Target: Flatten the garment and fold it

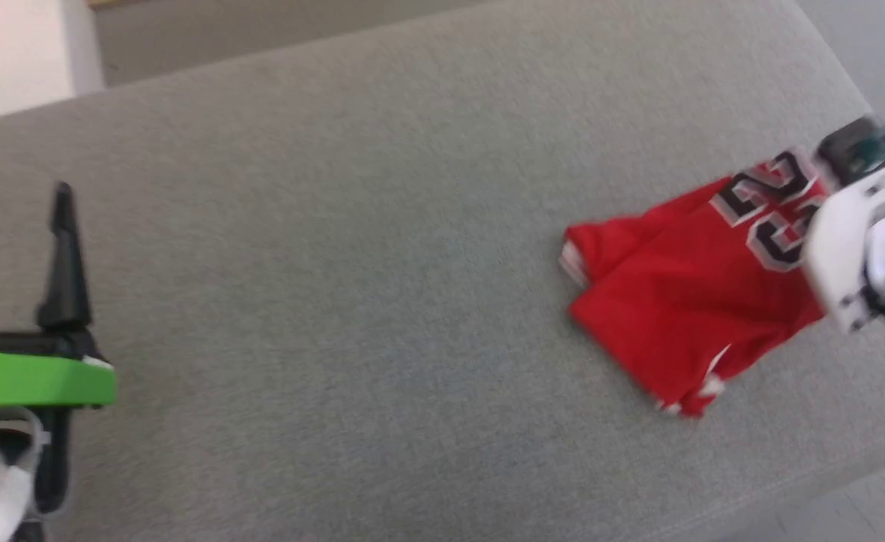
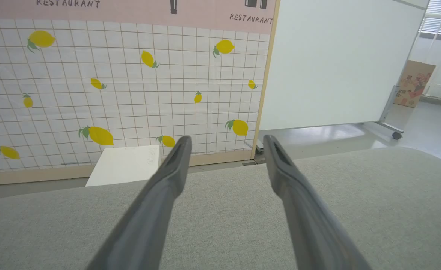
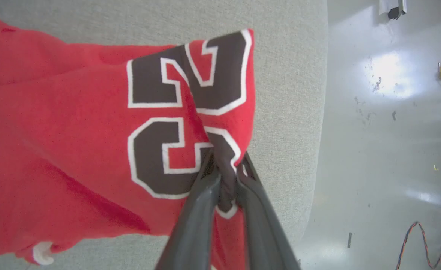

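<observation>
A grey fabric-topped table (image 1: 337,226) spans the head view. The red jersey T-shirt (image 1: 676,301) lies bunched at its right end near the edge, black "23" print facing up. The right pincer (image 3: 226,165) pinches a fold of fabric at the print. The left pincer (image 1: 21,197) is spread wide over bare table at far left, well apart from the shirt.

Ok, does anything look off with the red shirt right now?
Yes. The garment lies crumpled and folded over itself near the right edge of the grey surface, its number print creased. The right gripper pinches a bunched fold through the print, while the left gripper sits open, far off.
</observation>
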### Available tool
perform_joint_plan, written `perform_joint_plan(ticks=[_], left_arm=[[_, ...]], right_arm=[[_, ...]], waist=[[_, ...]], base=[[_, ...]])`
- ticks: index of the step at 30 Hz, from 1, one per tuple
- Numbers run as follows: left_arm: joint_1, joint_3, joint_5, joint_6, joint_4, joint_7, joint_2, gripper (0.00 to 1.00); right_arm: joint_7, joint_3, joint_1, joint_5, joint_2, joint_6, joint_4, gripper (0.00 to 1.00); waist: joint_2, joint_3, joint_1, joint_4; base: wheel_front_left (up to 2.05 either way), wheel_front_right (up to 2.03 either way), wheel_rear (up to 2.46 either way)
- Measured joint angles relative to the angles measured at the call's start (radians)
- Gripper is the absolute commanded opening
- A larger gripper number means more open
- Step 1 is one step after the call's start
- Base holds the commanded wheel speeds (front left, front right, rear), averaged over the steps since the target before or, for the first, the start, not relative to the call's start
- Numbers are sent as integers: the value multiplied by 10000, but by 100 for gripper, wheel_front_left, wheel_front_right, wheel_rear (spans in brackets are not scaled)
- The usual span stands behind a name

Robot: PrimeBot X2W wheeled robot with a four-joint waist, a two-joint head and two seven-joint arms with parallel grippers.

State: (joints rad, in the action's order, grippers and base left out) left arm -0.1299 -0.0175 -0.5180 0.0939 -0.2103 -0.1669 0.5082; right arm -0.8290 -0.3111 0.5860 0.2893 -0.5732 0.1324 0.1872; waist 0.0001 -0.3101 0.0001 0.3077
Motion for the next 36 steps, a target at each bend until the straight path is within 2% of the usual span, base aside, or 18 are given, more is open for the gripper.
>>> perform_joint_plan(ticks=[7, 14, 17, 18, 19, 26, 30, 32, 33, 36], left_arm=[[104, 683, 52, 221, -1150, 731, 840, 100], [258, 1174, 33, 230, -1661, 1072, 1327, 100], [290, 1323, -12, 232, -1766, 1150, 1438, 100], [295, 1363, -13, 232, -1801, 1191, 1478, 100], [315, 1402, -17, 232, -1818, 1214, 1526, 100], [469, 1547, -102, 309, -1810, 1200, 1553, 100], [466, 1411, -119, 307, -1524, 961, 1432, 100], [459, 1308, -134, 303, -1292, 779, 1279, 100], [456, 1166, -178, 301, -976, 558, 1062, 100], [425, 907, -207, 270, -366, 151, 696, 100]], right_arm=[[671, 1914, 663, -844, 251, 0, 1185, 0], [1104, 4381, 982, -1877, 646, 2, 1858, 0], [1312, 5108, 1012, -2405, 884, 2, 1860, 0], [1375, 5287, 1034, -2545, 934, 2, 1852, 24], [1388, 5461, 1063, -2727, 976, 2, 1854, 100], [1973, 6046, 1204, -3218, 1104, 2, 1676, 100], [2449, 6044, 1551, -2905, 1106, 2, 1350, 100], [3055, 6140, 1853, -2529, 1220, 0, 991, 100], [3726, 5942, 2213, -2194, 1302, 2, 596, 100], [4654, 5340, 2540, -1503, 1561, 0, 221, 100]], waist=[[0, -1437, 1, 496], [0, -2649, 2, 641], [0, -3037, 1, 632], [0, -3122, 1, 626], [0, -3216, 1, 617], [0, -3337, 1, 562], [0, -3059, 0, 548], [0, -2857, 0, 530], [0, -2582, 0, 508], [0, -2098, 0, 455]], base=[[0, 0, 0], [0, 0, 0], [0, 0, 0], [0, 0, 0], [0, 0, 0], [0, 0, 0], [0, 0, 0], [0, 0, 0], [0, 0, 0], [0, 0, 0]])
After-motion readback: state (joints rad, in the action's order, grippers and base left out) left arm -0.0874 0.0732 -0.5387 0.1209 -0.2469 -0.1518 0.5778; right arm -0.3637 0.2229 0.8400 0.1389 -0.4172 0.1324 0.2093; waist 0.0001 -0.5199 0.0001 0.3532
